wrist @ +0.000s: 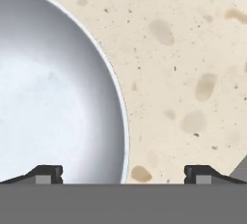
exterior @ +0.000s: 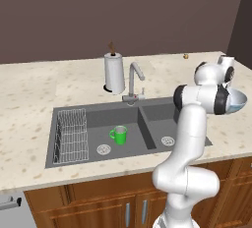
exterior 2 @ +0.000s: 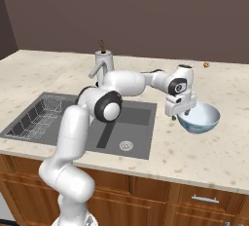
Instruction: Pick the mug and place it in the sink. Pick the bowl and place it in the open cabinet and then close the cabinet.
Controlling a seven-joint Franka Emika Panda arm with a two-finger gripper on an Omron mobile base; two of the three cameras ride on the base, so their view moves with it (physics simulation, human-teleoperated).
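My two-finger pincer (wrist: 123,172) stands fully open and holds nothing, with one tip over the wide white porcelain bowl (wrist: 53,88) and one outside its rim, positioned to straddle it. The bowl sits on the speckled beige counter (wrist: 193,73). The small green mug (exterior: 118,134) already rests in the dark grey sink (exterior: 66,109).

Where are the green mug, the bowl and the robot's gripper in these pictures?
mug (exterior: 119,135): left base view, its green side wall.
bowl (exterior 2: 200,116): right base view, its pale inside.
gripper (wrist: 123,174): hand view, midway between the open fingertips, over the bowl's rim.
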